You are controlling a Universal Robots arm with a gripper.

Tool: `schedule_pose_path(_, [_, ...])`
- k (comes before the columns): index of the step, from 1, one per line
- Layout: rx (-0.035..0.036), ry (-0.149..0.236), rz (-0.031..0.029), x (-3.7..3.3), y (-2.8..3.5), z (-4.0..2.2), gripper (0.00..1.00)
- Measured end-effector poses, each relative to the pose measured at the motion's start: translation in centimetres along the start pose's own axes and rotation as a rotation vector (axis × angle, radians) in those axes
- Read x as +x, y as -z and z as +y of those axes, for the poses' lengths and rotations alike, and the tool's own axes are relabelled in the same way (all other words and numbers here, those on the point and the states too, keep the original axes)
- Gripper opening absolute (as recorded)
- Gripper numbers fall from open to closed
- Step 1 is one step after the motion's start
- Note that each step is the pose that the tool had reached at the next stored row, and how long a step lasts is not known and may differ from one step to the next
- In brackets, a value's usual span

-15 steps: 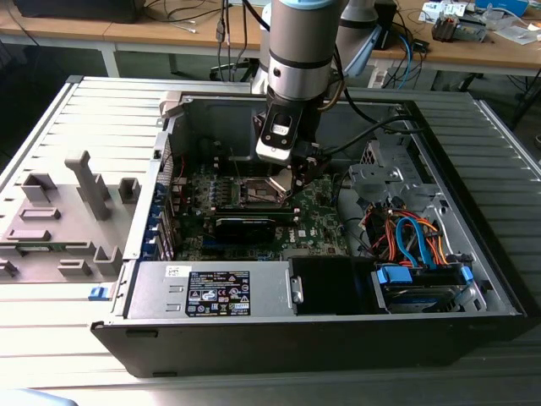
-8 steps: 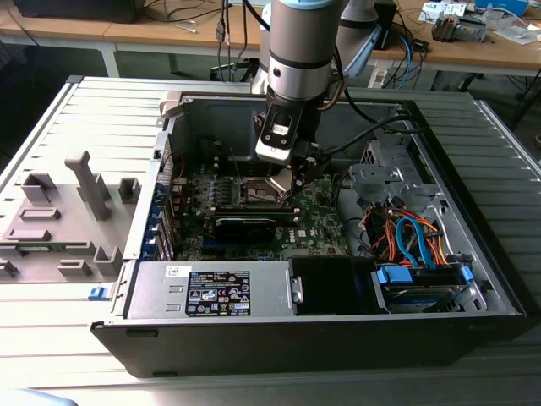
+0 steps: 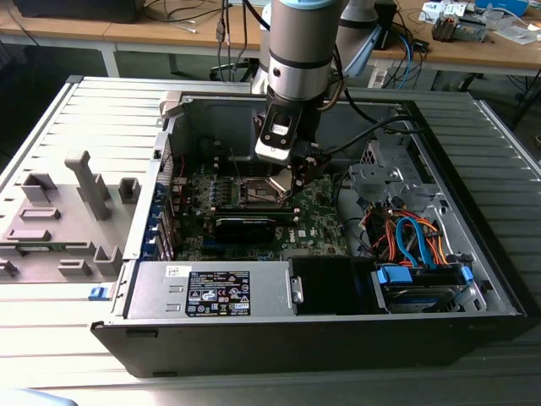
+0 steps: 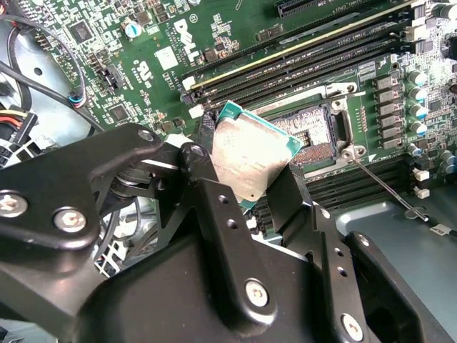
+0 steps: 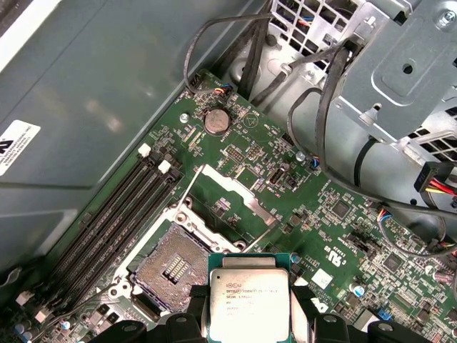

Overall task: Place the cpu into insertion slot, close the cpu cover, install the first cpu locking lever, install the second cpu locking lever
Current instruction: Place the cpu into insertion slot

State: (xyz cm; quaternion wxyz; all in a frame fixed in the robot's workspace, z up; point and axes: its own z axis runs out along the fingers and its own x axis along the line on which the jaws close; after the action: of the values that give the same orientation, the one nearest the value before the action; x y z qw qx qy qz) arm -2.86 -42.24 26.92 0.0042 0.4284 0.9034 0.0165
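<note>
gripper (image 4: 246, 175) clamping cpu (image 5: 248, 304) (faint print on top), near uncovered insertion slot (image 5: 171, 266)

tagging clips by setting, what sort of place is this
Probably a robotics or electronics lab: an open black desktop computer case sits on a ribbed grey table, with cable-strewn wooden workbenches behind.

The cpu (image 4: 248, 158) has a silver-grey top and a teal-green edge. The gripper (image 4: 246, 182) is black. The motherboard (image 5: 250, 153) is green. The insertion slot (image 5: 173, 266) is dark with a silvery border. The cables (image 3: 412, 237) are orange and blue.
</note>
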Motion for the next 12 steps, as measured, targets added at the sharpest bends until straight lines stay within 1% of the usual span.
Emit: schedule_pose_path(12, [0.0, -0.009, -0.0003, 0.0, 0.0, 0.0, 0.55])
